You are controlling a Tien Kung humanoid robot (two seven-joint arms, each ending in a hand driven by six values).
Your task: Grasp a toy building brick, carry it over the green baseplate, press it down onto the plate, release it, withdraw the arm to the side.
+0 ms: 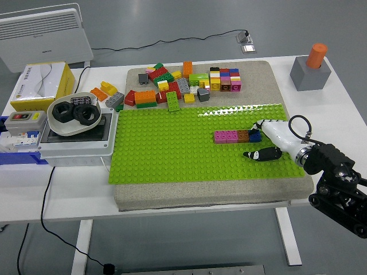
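- At the desk's (344, 109) left side, the grey box (74, 140) and bowl of black rings (74, 114) sit well clear; no risk there.
- Mid-plate, the blue brick (255, 136) ends a short row on the green baseplate (172, 154); if it is only half-seated, it could lift off.
- Rightward, your right hand (266, 140) has a fingertip on top of the brick, fingers released and holding nothing. Watch the black thumb: a sideways withdrawal could snag the row.
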